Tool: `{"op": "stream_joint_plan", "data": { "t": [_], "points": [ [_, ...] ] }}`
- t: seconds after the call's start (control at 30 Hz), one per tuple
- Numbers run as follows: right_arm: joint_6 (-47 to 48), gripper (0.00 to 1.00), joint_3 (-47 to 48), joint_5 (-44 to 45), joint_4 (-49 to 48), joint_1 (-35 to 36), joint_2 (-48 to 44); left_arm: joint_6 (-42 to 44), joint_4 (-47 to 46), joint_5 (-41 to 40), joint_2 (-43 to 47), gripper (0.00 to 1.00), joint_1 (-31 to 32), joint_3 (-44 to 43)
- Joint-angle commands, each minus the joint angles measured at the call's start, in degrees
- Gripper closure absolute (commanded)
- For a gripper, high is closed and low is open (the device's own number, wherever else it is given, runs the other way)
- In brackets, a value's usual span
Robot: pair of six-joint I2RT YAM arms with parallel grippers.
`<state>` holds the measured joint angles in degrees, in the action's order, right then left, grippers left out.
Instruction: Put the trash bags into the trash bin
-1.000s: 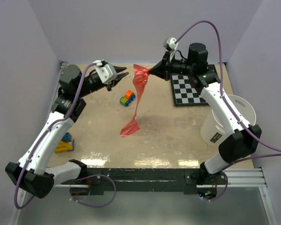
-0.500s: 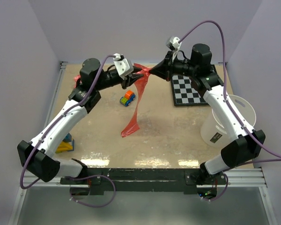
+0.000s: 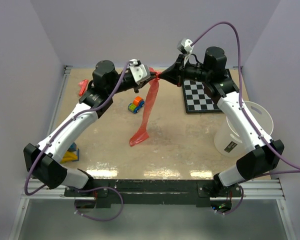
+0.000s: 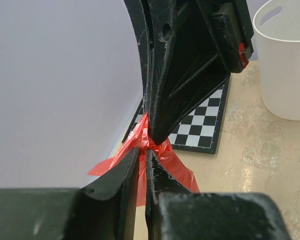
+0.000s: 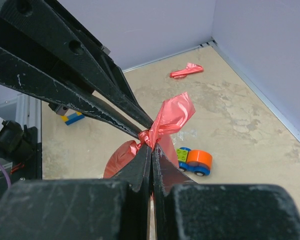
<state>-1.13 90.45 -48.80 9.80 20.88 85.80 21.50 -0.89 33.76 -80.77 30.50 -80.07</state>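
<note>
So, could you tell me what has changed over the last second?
The left gripper swung right, up to the right gripper, and closed on the bunched top of the trash bag. The right gripper kept its grip; the bag's tail, trash bin and toy car stayed put.

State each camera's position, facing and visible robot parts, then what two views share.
Top external: above and behind, looking down at the table; left arm, right arm.
Left wrist: on left arm, facing trash bin, checkerboard; left pincer.
Right wrist: on right arm, facing toy car; right pincer.
Wrist views share: trash bag, pinched by both pincers.
</note>
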Motion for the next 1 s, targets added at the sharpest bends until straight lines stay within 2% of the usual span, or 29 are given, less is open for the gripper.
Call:
{"op": "stream_joint_plan", "data": {
  "t": [0.0, 0.07, 0.13, 0.2, 0.27, 0.33, 0.4, 0.47, 0.57, 0.67, 0.83, 0.97],
  "points": [
    [-0.54, 1.00, -0.28, -0.16, -1.89, 0.21, -1.86, 4.08, -0.26, -1.41, -0.26, 0.93, 0.52, -3.51],
    [-0.28, 1.00, -0.28, 0.02, -1.63, 0.12, -1.86, 4.78, -0.08, -1.76, -0.26, 1.00, 0.52, -3.69],
    [0.68, 0.98, 0.16, -0.59, 0.03, 0.12, -1.86, 5.39, 0.09, -2.55, -0.18, 1.00, 0.52, -3.42],
    [6.29, 0.83, 1.82, -2.61, 4.41, -0.05, -1.78, 6.80, 0.18, -2.73, 0.44, 1.00, 0.44, -2.90],
    [12.34, 0.62, 5.33, -4.54, 12.04, -0.58, -1.25, 10.30, 0.62, -1.25, 2.36, 1.00, 0.52, -1.23],
    [16.40, 0.54, 9.63, -8.23, 18.64, -2.15, 0.15, 17.50, 0.80, 0.25, 4.91, 1.00, 0.44, 2.36],
    [16.86, 0.48, 12.98, -13.75, 21.22, -4.61, 1.73, 24.26, -0.07, 0.61, 7.98, 1.00, 0.35, 7.01],
    [15.63, 0.45, 14.74, -17.11, 20.26, -6.03, 3.05, 34.25, 0.79, 2.18, 11.41, 1.00, 0.44, 11.58],
    [17.99, 0.33, 12.48, -14.41, 16.32, -6.03, 3.15, 46.23, -4.19, 3.85, 17.74, 1.00, 0.35, 21.41],
    [21.32, 0.31, 7.12, -10.10, 9.98, -2.97, 1.39, 52.15, -12.45, 5.26, 21.96, 1.00, 0.35, 29.16],
    [30.38, 0.33, 10.08, -8.94, 15.32, 3.54, 4.46, 54.79, -13.87, 6.76, 23.73, 1.00, 0.79, 31.46],
    [31.80, 0.36, 11.06, -10.79, 16.65, 6.09, 5.43, 56.02, -16.87, 6.50, 24.70, 1.00, 0.96, 33.31]
  ]
}}
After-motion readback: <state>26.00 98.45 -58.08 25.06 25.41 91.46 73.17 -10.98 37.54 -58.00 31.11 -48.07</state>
